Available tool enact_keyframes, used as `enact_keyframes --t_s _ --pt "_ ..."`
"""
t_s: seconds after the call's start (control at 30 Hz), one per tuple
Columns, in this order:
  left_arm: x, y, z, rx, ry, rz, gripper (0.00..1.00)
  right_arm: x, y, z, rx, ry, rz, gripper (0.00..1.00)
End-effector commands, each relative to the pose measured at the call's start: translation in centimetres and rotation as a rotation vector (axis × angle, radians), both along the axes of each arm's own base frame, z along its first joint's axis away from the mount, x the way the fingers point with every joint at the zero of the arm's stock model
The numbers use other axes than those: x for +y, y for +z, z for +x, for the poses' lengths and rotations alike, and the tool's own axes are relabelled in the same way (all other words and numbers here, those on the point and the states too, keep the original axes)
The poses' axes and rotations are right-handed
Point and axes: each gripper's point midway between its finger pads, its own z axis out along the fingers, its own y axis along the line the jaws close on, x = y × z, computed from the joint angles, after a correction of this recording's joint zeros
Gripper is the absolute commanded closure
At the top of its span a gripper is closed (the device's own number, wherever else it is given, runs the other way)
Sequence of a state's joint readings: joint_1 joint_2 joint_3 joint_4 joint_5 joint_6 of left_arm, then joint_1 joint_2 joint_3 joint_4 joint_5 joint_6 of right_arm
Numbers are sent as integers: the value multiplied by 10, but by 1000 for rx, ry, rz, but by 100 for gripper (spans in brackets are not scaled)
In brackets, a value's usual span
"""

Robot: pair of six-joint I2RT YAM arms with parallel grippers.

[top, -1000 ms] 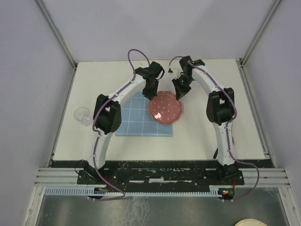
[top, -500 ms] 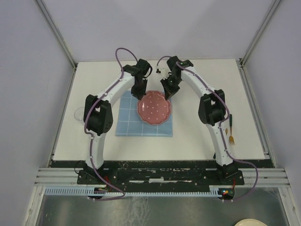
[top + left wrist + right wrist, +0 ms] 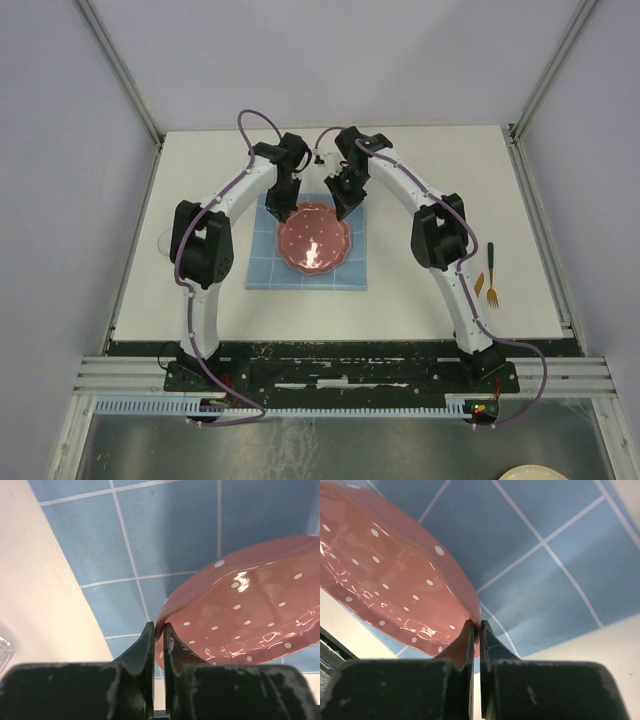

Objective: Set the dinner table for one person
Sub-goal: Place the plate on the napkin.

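Table (image 3: 420, 280) was rectangular, with its long axis left to right. From the top its edges ran straight with the frame, just past the arm bases. The plate (image 3: 313, 238) was over the placemat (image 3: 262, 265), with the left gripper (image 3: 281, 212) and right gripper (image 3: 343, 208) at its far rim. Cutlery (image 3: 492, 280) on the right was too small to sort out, and the glass (image 3: 165, 241) was mostly hidden behind the left arm.

Left wrist: jaws clamped on the plate's rim, a strip of table (image 3: 45, 590) beside the mat.

Right wrist: same pinch on the rim, and I couldn't tell if the plate touched the mat.
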State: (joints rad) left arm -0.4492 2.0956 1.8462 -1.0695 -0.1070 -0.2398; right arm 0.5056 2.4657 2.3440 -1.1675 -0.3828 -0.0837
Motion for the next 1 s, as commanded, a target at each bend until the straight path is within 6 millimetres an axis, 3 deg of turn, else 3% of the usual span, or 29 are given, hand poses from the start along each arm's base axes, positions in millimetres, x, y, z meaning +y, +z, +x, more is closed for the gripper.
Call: enact_keyframes --t_s 0.0,0.27,0.43,0.7,0.97 --pt "-46 57 45 -260 -74 -225 97 94 31 -59 77 180 233 98" --pt "-24 49 53 -253 -55 -192 97 108 24 -63 87 189 241 98" --pt "-22 43 61 -260 -49 -198 97 108 19 -63 86 186 228 98" --pt "-32 29 72 -248 -41 -227 97 93 5 -64 80 186 163 98" --pt "-37 19 81 -250 -42 -231 97 70 -2 -54 51 154 108 98"
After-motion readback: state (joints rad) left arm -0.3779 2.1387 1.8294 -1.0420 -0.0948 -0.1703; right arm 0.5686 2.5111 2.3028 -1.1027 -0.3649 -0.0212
